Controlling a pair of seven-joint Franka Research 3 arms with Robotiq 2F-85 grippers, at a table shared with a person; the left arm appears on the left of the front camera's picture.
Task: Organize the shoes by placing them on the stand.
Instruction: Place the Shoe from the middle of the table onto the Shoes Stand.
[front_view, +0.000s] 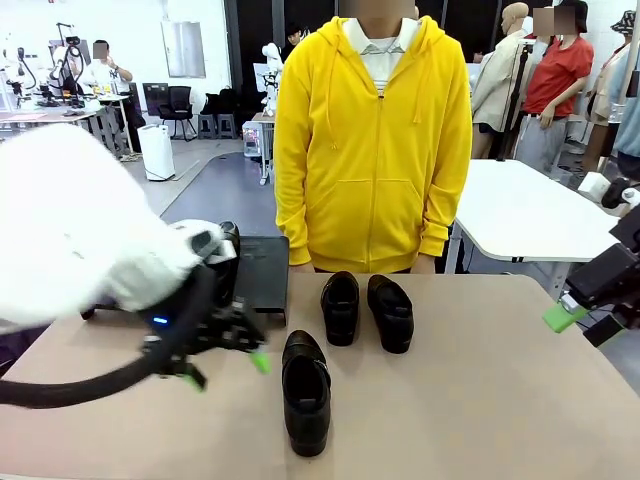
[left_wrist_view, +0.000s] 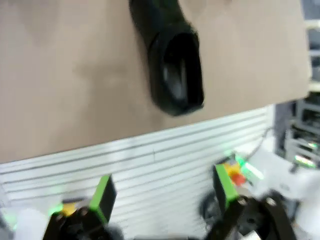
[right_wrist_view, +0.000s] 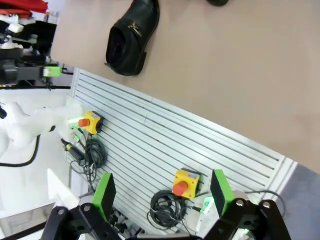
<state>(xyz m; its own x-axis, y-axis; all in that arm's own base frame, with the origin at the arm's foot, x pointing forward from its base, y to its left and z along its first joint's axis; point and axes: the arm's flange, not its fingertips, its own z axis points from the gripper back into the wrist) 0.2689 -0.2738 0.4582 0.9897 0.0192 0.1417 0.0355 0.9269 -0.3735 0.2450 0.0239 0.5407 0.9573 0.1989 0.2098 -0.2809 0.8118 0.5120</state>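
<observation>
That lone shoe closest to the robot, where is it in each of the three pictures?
Front view: the lone shoe lies bottom centre.
Left wrist view: top centre, near the table edge.
Right wrist view: upper left, near that edge.
Shared landmark: the tan table under it.

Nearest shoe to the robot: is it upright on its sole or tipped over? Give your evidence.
Upright. The shoe rests sole-down on the table, with its opening facing up.

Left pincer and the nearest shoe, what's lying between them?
Nothing; the front view shows bare tabletop between the left pincer and the near shoe.
</observation>
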